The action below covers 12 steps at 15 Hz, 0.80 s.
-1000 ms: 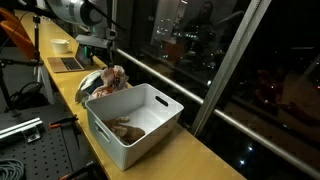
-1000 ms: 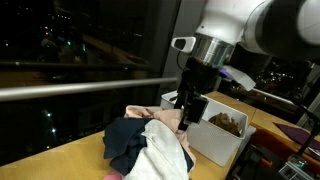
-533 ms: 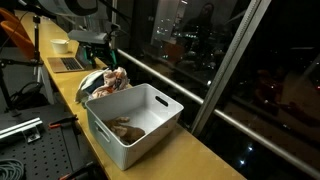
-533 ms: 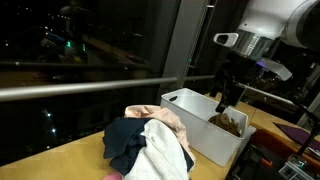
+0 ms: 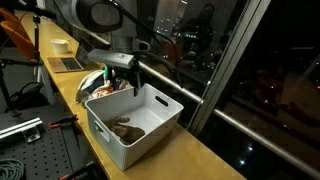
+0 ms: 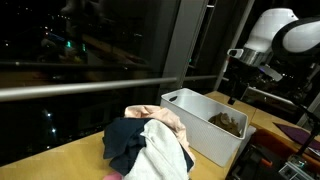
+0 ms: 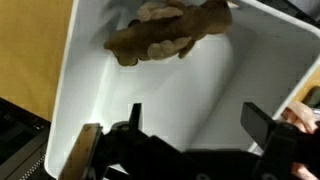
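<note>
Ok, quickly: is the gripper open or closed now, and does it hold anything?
Gripper: open, holding nothing, above the white bin with the brown stuffed toy inside.

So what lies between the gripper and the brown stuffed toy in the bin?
Nothing: the wrist view shows only bare floor of the bin between the open gripper and the brown stuffed toy.
</note>
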Each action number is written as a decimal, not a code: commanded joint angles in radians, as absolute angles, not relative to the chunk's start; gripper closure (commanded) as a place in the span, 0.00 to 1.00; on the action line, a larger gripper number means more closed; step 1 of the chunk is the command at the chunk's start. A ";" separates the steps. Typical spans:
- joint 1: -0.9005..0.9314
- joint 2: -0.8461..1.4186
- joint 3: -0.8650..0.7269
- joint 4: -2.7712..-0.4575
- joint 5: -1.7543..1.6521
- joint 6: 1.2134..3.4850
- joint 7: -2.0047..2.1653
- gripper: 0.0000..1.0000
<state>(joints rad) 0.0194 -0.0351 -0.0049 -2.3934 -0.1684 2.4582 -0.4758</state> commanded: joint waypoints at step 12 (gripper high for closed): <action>-0.080 0.423 -0.010 -2.096 -0.114 2.423 -0.586 0.00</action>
